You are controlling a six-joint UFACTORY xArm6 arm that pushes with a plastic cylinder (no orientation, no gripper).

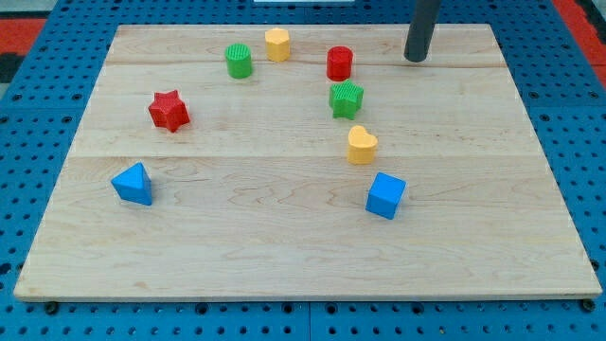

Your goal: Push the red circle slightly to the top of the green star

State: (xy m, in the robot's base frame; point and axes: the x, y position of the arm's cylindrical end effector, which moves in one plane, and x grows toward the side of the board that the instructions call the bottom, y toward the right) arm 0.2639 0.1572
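Observation:
The red circle point(340, 63) stands near the view's top, just above the green star point(347, 98), with a small gap between them. My tip point(415, 59) rests on the board to the right of the red circle, about a block's width and a half away, touching no block.
A green circle point(239, 61) and a yellow hexagon point(276, 44) sit at the top left of centre. A red star point(169, 110) and a blue triangle point(133, 183) lie at the left. A yellow heart point(361, 145) and a blue cube point(385, 195) lie below the green star. The wooden board point(473, 237) ends in blue pegboard.

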